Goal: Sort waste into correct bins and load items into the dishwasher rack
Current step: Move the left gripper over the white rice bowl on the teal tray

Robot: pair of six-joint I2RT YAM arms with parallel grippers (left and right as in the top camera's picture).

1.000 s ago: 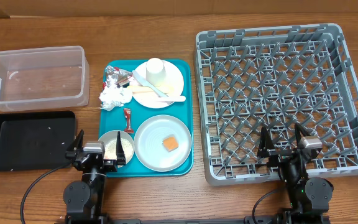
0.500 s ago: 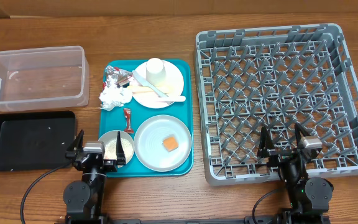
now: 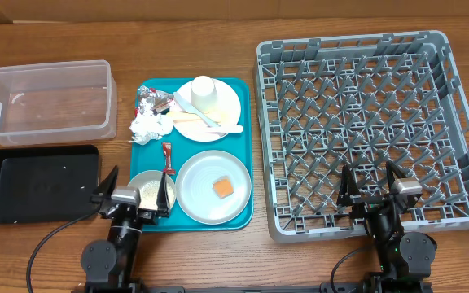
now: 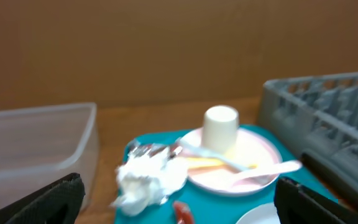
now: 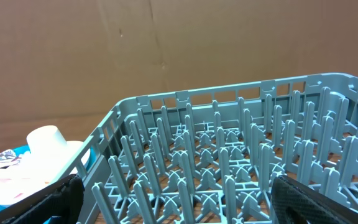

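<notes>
Wooden table [image 3: 300,260], plain brown wall behind; I am running both arms from its near edge. Stock as it lies, biggest first:

1. Dishwasher rack [image 3: 260,122], right side: pegs bare, nothing loaded. Right gripper [image 3: 369,184] hangs over its near wall, jaws spread, grasping nothing.
2. Clear tub [image 3: 47,106], far left: no waste in it.
3. Black tray [image 3: 39,191], just nearer than the tub: a few pale specks I cannot identify, otherwise unused.
4. Teal tray [image 3: 146,159], between bins and rack: carries every entry below.
5. Grey-white plate [image 3: 195,199], near right of the tray, orange cube [image 3: 222,188] on it.
6. Pinkish plate [image 3: 230,99], far end, with the white cup [image 3: 204,91] seemingly upside down on it and the utensils [image 3: 210,124] lying across its near side.
7. Small bowl [image 3: 142,179], near left corner, holding rice [image 3: 148,195]. Left gripper [image 3: 136,190] sits over it, fingers wide apart and empty.
8. Napkin [image 3: 149,126], at the tray's left edge, just beside the foil wrapper [image 3: 155,100] beyond it.
9. Red sachet [image 3: 168,156], between napkin and bowl.

My reading: task not begun, all sorting and loading left. Cube, rice, cup and utensils sit on the dishes, so I judge they must come off before plates and bowl go to the rack
</notes>
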